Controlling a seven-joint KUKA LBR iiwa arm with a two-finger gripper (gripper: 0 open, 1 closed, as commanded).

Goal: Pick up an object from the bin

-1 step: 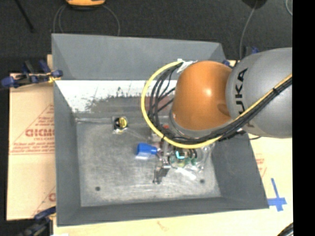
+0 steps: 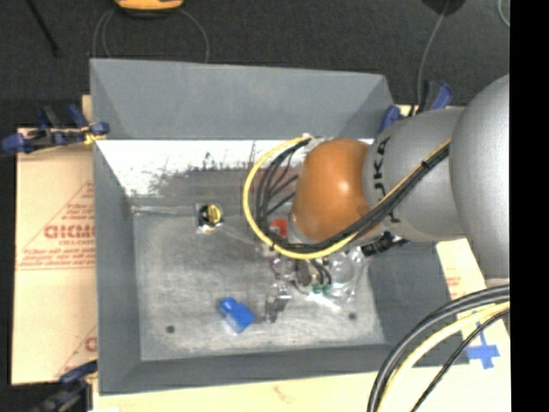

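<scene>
My gripper (image 2: 278, 300) hangs low over the bin floor, right of the middle and just under the orange wrist cover. A small blue block (image 2: 236, 313) lies on the floor close to its left, near the front wall. Just right of the gripper sits a clear, crumpled-looking thing with a green bit (image 2: 333, 283), partly hidden by the wrist. A small red thing (image 2: 279, 227) peeks out behind the cables above the gripper.
A small round black and yellow thing (image 2: 208, 216) lies near the bin's back wall, left of the middle. The arm and its cable loops cover the bin's right side. The left half of the floor is mostly bare grey metal.
</scene>
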